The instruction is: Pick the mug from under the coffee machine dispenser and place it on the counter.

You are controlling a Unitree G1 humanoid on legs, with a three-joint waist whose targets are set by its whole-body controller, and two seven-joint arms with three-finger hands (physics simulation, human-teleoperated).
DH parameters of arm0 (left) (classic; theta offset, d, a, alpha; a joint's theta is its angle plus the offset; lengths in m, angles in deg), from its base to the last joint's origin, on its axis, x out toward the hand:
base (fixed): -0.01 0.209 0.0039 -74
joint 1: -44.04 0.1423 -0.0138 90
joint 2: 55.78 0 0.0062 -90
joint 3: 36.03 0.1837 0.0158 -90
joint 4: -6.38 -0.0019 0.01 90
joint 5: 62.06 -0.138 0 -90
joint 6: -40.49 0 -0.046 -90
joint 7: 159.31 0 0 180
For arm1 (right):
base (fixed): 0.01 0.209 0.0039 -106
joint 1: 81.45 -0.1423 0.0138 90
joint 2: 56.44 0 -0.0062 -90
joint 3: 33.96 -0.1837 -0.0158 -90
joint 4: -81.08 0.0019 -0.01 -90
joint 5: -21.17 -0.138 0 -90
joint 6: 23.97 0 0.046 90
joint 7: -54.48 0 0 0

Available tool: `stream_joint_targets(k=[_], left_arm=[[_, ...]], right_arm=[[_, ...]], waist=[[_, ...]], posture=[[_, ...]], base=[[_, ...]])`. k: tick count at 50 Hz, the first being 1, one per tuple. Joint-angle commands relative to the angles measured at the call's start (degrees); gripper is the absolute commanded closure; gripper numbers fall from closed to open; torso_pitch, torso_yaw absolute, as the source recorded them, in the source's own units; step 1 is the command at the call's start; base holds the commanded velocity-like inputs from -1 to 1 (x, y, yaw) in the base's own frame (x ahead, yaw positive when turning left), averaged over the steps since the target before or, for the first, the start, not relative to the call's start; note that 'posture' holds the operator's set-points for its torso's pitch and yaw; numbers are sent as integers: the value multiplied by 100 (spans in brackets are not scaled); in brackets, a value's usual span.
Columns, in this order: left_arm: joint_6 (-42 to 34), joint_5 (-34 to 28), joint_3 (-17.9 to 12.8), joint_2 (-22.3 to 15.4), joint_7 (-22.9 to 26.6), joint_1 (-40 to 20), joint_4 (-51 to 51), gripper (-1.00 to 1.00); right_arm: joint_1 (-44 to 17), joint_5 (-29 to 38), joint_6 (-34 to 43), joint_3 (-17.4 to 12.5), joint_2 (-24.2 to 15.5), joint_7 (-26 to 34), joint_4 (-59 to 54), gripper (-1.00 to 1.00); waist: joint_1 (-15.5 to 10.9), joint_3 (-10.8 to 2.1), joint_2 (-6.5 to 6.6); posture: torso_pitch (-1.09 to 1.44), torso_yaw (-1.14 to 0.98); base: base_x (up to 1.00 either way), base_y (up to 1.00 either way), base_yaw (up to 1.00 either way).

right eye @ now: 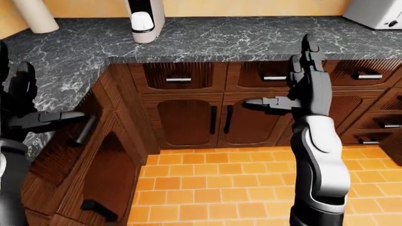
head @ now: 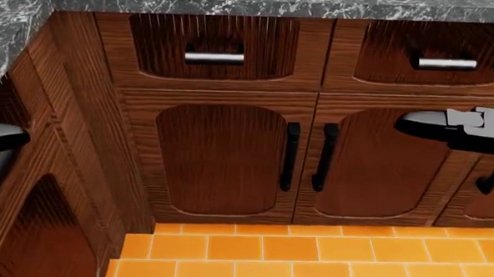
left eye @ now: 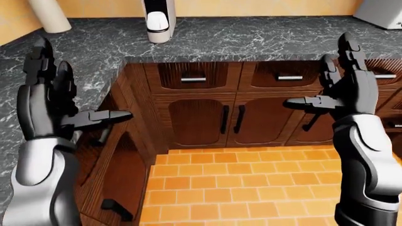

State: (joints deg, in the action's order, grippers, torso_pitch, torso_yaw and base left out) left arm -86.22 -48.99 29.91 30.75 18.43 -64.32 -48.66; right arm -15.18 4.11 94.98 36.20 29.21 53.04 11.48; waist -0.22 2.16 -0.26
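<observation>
- White mug (left eye: 158, 27): under coffee machine (left eye: 159, 8), 12 o'clock, on counter (left eye: 251, 40).
- My left hand (left eye: 53, 101), right hand (left eye: 339, 84): fingers spread, empty.
- Risk: reaching from here, well apart, could knock the mug over.

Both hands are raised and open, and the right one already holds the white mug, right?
Not quite. Both hands are raised and open, but the right hand is empty, like the left hand. The left-eye view shows the white mug under the coffee machine on the counter.
</observation>
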Motion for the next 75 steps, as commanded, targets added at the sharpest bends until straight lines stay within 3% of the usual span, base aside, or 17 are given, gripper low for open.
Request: stream_joint_targets(k=[1, 11, 12, 22, 26, 28, 33, 38, 40, 43, 50, 53, 61, 64, 66, 69, 75], left_arm=[[78, 89, -89, -141, -35, -153, 171, -100], [-113, 233, -202, -359, -103, -259, 208, -100], [-123, 237, -210, -370, -109, -263, 209, -100], [-229, 300, -262, -435, -159, -284, 288, -100], [-253, 325, -280, -453, -174, -300, 300, -100], [-262, 345, -289, -461, -182, -303, 305, -100], [-240, 357, -270, -451, -194, -288, 296, -100], [-274, 384, -287, -468, -207, -308, 319, -100], [-274, 393, -276, -463, -213, -307, 322, -100], [-278, 411, -288, -476, -219, -316, 318, -100], [-287, 453, -311, -504, -237, -325, 321, -100], [-294, 461, -313, -508, -246, -322, 328, -100], [-310, 474, -316, -519, -262, -331, 339, -100], [-318, 479, -314, -519, -271, -335, 346, -100], [-348, 500, -327, -537, -283, -361, 354, -100], [-365, 521, -330, -546, -296, -373, 366, -100], [-367, 552, -354, -563, -310, -368, 367, -100]], right_arm=[[-198, -76, -143, -109, -141, -46, 168, -100], [-315, -189, -104, -182, -369, -87, 194, -100], [-322, -198, -95, -190, -379, -89, 197, -100], [-329, -146, -129, -189, -414, -75, 190, -100], [-350, -144, -108, -191, -433, -67, 207, -100], [-344, -105, -142, -175, -437, -44, 193, -100], [-369, -114, -119, -194, -457, -28, 206, -100], [-373, -98, -95, -192, -462, -19, 249, -100], [-386, -100, -73, -200, -469, -25, 262, -100], [-385, -103, -53, -201, -468, -29, 266, -100], [-418, -125, 18, -211, -487, -42, 286, -100], [-426, -139, 44, -219, -498, -45, 287, -100], [-426, -158, 74, -220, -509, -52, 308, -100], [-427, -169, 101, -227, -511, -59, 323, -100], [-452, -197, 135, -240, -520, -74, 319, -100], [-468, -215, 155, -242, -535, -86, 315, -100], [-483, -247, 195, -247, -552, -105, 331, -100]], waist=[[2, -114, 7], [-2, -98, 19], [8, -205, 39], [28, 49, 10], [27, 18, 152], [41, -27, 398], [1, -43, 312], [-68, -2, 18], [-87, -75, -270], [-32, 15, -269], [73, 75, 76], [110, -91, 473], [-32, -44, 208], [-69, -18, -13], [-84, -100, -314], [-32, -45, -317], [36, -19, -42]], posture=[[0, 0], [0, 0], [0, 0], [0, 0], [0, 0], [0, 0], [0, 0], [0, 0], [0, 0], [0, 0], [0, 0], [0, 0], [0, 0], [0, 0], [0, 0], [0, 0], [0, 0]], base=[[0, 0, 0], [0, 0, 0], [9, 0, 0], [17, 0, 0], [23, 0, 0], [25, 0, 0], [27, 0, 0], [29, 0, 0], [29, 0, 0], [29, 0, 0], [28, 0, 0], [23, 1, 0], [24, 2, 0], [23, 2, 0], [23, 3, 0], [20, 4, 0], [18, 4, 0]])
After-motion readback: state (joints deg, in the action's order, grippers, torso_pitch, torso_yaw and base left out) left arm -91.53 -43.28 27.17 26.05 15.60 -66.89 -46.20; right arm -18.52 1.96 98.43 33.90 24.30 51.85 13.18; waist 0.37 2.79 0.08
